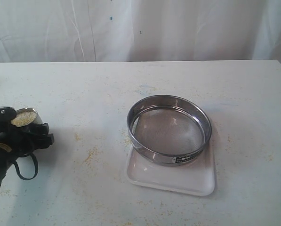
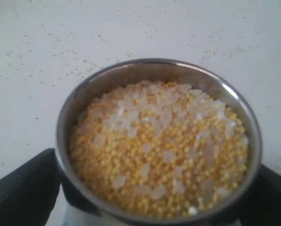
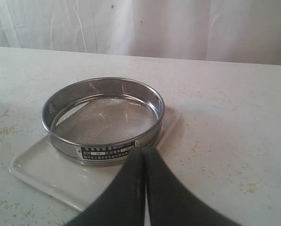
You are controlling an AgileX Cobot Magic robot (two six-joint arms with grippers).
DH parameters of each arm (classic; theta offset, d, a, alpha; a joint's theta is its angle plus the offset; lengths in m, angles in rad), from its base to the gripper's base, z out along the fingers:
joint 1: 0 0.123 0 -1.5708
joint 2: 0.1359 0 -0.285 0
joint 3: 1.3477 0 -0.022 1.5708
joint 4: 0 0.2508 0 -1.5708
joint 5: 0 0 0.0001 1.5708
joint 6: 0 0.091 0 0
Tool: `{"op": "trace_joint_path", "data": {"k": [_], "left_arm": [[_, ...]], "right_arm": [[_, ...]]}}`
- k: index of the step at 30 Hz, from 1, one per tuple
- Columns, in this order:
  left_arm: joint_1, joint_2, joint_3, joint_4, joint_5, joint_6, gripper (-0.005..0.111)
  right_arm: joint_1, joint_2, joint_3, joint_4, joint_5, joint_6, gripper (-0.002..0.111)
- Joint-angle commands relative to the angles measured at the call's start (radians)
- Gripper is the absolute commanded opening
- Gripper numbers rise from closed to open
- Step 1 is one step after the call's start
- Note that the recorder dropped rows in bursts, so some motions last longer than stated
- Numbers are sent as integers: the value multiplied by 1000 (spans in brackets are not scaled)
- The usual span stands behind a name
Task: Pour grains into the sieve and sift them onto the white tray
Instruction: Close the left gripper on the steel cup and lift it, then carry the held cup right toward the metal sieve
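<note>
A small steel cup (image 2: 154, 70) heaped with golden and whitish grains (image 2: 159, 146) sits upright between the black fingers (image 2: 27, 188) of my left gripper (image 2: 152, 209), which grips its sides. In the exterior view this gripper (image 1: 29, 129) holds the cup (image 1: 26, 117) at the table's left, well apart from the sieve. The sieve (image 1: 169, 129), a wide steel ring with bare mesh, rests on the white tray (image 1: 168, 182) right of centre. My right gripper (image 3: 145, 153) is shut with nothing in it, off to the right of the tray (image 3: 41, 169).
Stray yellowish specks lie scattered on the pale table (image 1: 91, 155), thickest between the cup and the tray. A white curtain (image 1: 140, 28) hangs behind the table's far edge.
</note>
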Motion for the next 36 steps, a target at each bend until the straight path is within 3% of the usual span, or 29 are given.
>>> {"op": "trace_joint_path", "data": {"k": [1, 17, 20, 24, 29, 36], "left_arm": [[3, -2, -17, -10, 0, -7, 93], [3, -2, -24, -13, 0, -5, 93], [3, -2, -24, -18, 0, -3, 87], [3, -2, -24, -20, 0, -5, 58], [3, -2, -24, -16, 0, -10, 2], [3, -2, -24, 88, 0, -4, 0]], "right_arm": [[-4, -6, 7, -2, -7, 2, 0], [-4, -6, 7, -2, -7, 2, 0], [-4, -6, 7, -2, -7, 2, 0], [-4, -6, 7, -2, -7, 2, 0], [-4, -6, 7, -2, -7, 2, 0], [-4, -6, 7, -2, -7, 2, 0]]}}
